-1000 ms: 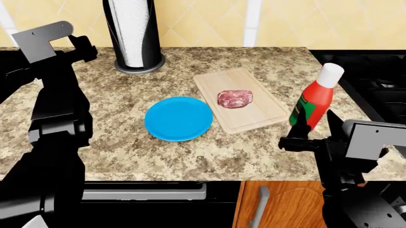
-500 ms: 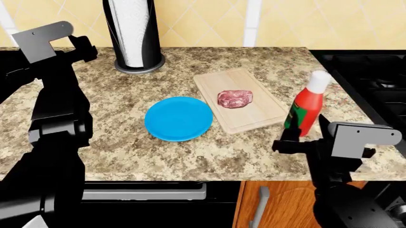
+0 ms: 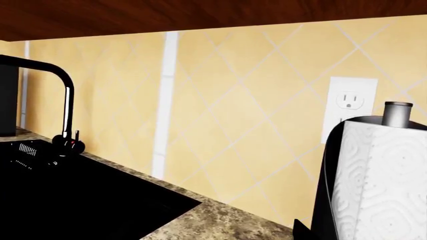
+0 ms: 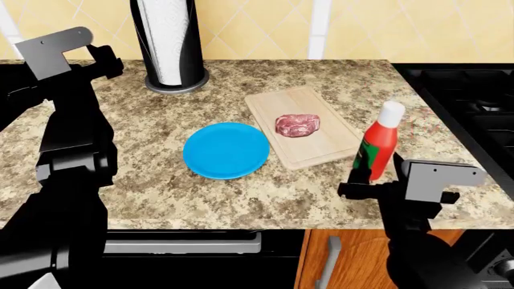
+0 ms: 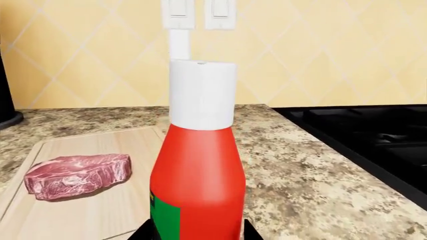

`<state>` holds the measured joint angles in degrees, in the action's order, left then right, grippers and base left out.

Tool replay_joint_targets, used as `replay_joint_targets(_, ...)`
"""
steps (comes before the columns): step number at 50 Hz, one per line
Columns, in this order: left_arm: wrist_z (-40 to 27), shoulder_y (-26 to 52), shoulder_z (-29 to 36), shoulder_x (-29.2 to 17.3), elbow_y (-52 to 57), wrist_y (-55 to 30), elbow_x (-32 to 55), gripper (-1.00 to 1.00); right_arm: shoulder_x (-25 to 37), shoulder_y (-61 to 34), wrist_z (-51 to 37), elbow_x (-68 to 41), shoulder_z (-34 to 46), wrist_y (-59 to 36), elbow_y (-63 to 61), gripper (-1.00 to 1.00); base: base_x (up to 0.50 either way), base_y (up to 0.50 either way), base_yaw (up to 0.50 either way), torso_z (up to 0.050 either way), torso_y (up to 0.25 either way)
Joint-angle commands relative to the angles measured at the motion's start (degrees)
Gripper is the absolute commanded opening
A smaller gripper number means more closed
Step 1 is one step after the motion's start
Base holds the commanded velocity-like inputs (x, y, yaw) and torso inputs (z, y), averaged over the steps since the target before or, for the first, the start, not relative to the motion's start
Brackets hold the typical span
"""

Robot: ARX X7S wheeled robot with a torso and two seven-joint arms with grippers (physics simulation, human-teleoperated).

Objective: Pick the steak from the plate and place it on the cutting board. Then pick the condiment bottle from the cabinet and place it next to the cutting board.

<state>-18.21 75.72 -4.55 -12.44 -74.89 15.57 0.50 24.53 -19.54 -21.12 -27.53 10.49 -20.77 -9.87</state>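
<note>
Now I am on the last step as I read it: the steak [image 4: 297,125] already lies on the cutting board [image 4: 305,127], the blue plate [image 4: 226,150] sits bare at the board's nine o'clock, and the condiment bottle [image 4: 376,149] is in my right gripper [image 4: 374,183], at about four o'clock from the board and just beside its near right corner. To finish well, I would keep the bottle upright, bring it straight down until its base meets the counter [image 4: 241,198], and only then part the fingers. It leans slightly in the head view, so a release before the base is flat could tip it toward the board or the stove [image 4: 473,96]. I cannot tell whether the base already touches the granite.

In the right wrist view the bottle [image 5: 198,175] fills the centre, with dark fingertips [image 5: 148,233] closed against its lower body on both sides: a narrow opening, clamped on the bottle.

My right arm reaches in low from the counter's front edge at about five o'clock. My left arm is raised at ten o'clock, well apart from everything; its wrist camera looks at the paper-towel holder [image 3: 373,175] and faucet [image 3: 57,100], and its gripper is visible in the head view.
</note>
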Motion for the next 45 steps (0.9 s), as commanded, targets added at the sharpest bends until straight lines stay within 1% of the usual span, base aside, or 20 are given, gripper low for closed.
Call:
replay_joint_targets(1, 0.02, 0.02, -0.02, 0.01, 0.0, 0.04, 0.04, 1.0, -1.17, -0.51, 1.21, 1.67, 0.16, 2.05, 4.03, -1.0, 0.0, 0.0, 0.0, 0.0, 0.0)
replay_joint_targets(13, 0.01, -0.07, 0.03, 0.01, 0.01, 0.19, 0.01, 1.0, -2.01, -0.55, 2.05, 2.44, 0.8, 4.05, 7.72, -1.0, 0.0, 0.0, 0.0, 0.0, 0.0)
replay_joint_targets(18, 0.01, -0.05, 0.03, 0.01, 0.01, 0.18, 0.04, 1.0, -1.91, -0.59, 2.29, 2.74, 1.51, 3.5, 8.5, -1.0, 0.0, 0.0, 0.0, 0.0, 0.0)
replay_joint_targets(19, 0.02, -0.06, 0.02, 0.01, 0.01, 0.19, 0.05, 1.0, -1.75, -0.54, 2.17, 3.32, 1.9, 3.48, 8.56, 1.0, 0.0, 0.0, 0.0, 0.0, 0.0)
replay_joint_targets(45, 0.1, -0.07, 0.01, -0.02, 0.0, 0.21, 0.07, 1.0, -0.84, 0.85, 2.51, 1.47, 1.35, 2.88, 6.28, 1.0, 0.0, 0.0, 0.0, 0.0, 0.0)
